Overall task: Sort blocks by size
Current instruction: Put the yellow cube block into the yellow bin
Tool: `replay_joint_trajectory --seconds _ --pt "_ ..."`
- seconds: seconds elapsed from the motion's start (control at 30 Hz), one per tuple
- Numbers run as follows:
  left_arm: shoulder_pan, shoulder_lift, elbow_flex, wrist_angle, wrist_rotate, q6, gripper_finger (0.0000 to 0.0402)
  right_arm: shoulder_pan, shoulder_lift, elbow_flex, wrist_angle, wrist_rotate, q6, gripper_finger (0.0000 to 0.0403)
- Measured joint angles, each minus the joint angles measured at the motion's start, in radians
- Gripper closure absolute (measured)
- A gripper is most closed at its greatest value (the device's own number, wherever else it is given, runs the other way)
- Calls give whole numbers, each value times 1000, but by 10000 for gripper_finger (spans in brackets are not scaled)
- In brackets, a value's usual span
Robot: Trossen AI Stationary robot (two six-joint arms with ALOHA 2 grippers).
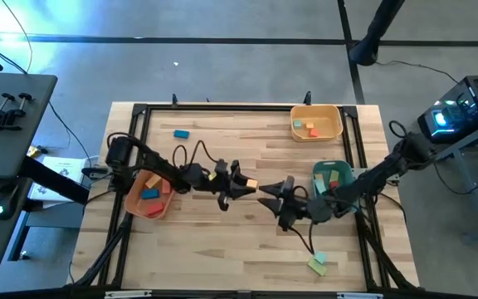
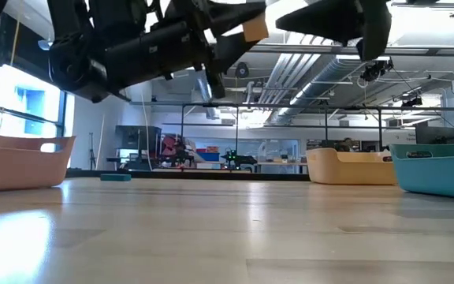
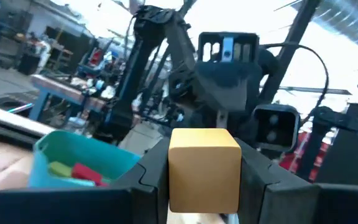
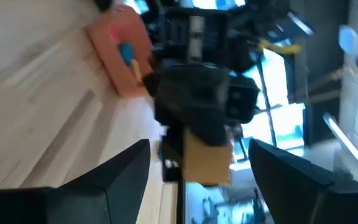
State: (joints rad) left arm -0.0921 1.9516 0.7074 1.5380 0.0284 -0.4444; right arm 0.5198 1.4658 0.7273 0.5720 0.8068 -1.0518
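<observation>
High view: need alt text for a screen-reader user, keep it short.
Seen from above, the left gripper holds a yellow block over the middle of the wooden table, facing the open right gripper as if for a handover. An orange bin, a yellow bin and a teal bin hold blocks; a few lie loose.

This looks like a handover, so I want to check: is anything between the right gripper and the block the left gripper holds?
Nothing visible. The open right gripper faces the yellow block in the left gripper across a bare gap above the table.
</observation>
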Motion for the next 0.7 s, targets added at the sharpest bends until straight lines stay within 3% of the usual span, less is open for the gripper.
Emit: replay_joint_trajectory --seconds 0.37,0.5,0.7 --pt "-15 16 28 2 50 1 303 -52 20 -1 43 -43 -23 133" --pt "-24 16 28 -9 50 1 286 -66 20 -1 61 -132 -23 134" --pt "-34 16 28 -8 52 2 272 -93 20 -1 61 -198 10 177"
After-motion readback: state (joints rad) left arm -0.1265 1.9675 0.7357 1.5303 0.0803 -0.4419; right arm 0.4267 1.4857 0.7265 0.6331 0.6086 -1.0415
